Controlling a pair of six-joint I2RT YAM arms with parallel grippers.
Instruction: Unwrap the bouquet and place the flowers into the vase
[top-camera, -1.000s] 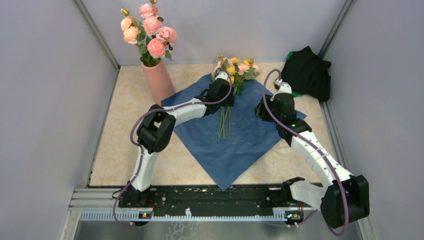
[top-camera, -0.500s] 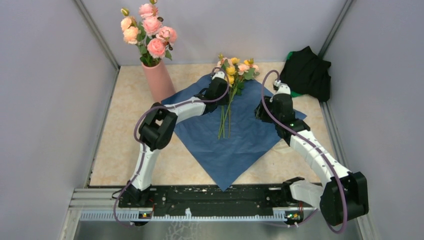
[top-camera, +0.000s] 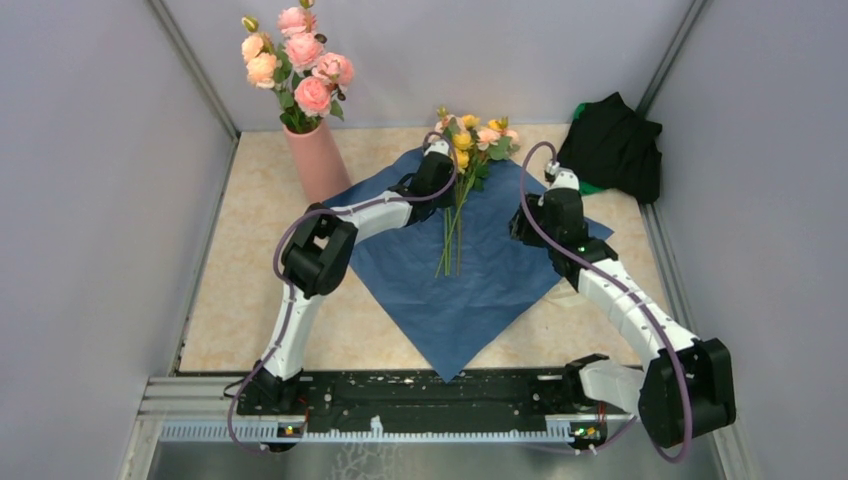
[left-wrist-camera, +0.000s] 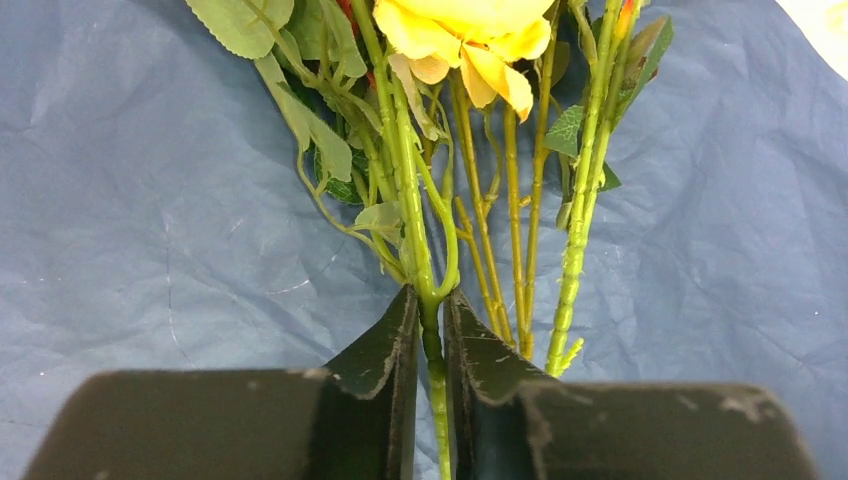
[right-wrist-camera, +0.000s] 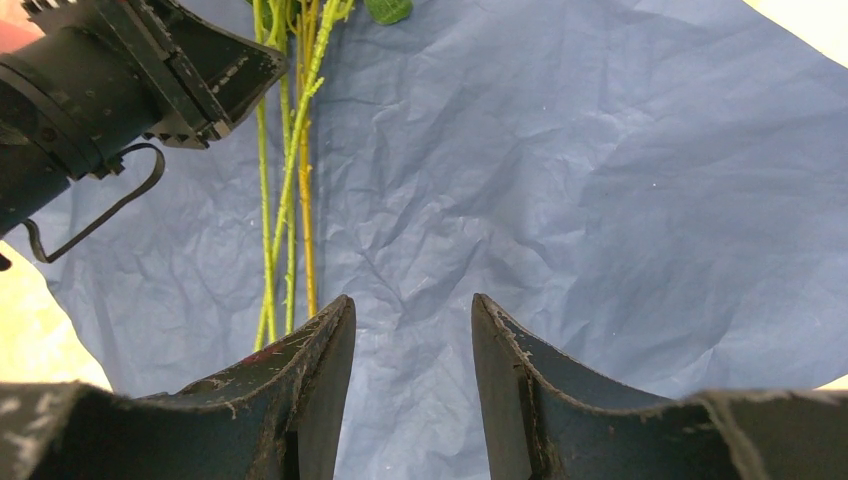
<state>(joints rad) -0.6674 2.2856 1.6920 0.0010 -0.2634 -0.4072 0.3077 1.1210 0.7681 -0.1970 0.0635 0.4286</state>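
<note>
A black mounting rail (top-camera: 400, 395) runs along the near edge of the table, in front of the near corner of the blue paper (top-camera: 470, 290). The paper lies open and creased like a diamond on the pale, marble-patterned tabletop (top-camera: 250, 290), which shows on both sides of it.

Over the right part of the paper, the right gripper (right-wrist-camera: 412, 300) hangs with its jaws apart and nothing between them. Toward the far end of the paper, the left gripper (left-wrist-camera: 432, 295) is clenched on a single green stem of the flowers (top-camera: 472, 138). The flowers lie unwrapped on the paper, stems pointing to its middle, yellow and peach blooms at its far corner.

Just beside the paper's left corner stands the salmon-pink vase (top-camera: 318, 165), upright and holding larger pink roses (top-camera: 300, 55). Whether vase and paper touch cannot be told. Beyond the paper's right corner a black cloth heap (top-camera: 612, 145) sits in the back corner. Plain grey walls (top-camera: 90, 200) close in the table on three sides.

From above, the left wrist hides its own jaws. The wrist camera cuts off most blooms at its top edge. A green scrap shows under the cloth, too small to identify.
</note>
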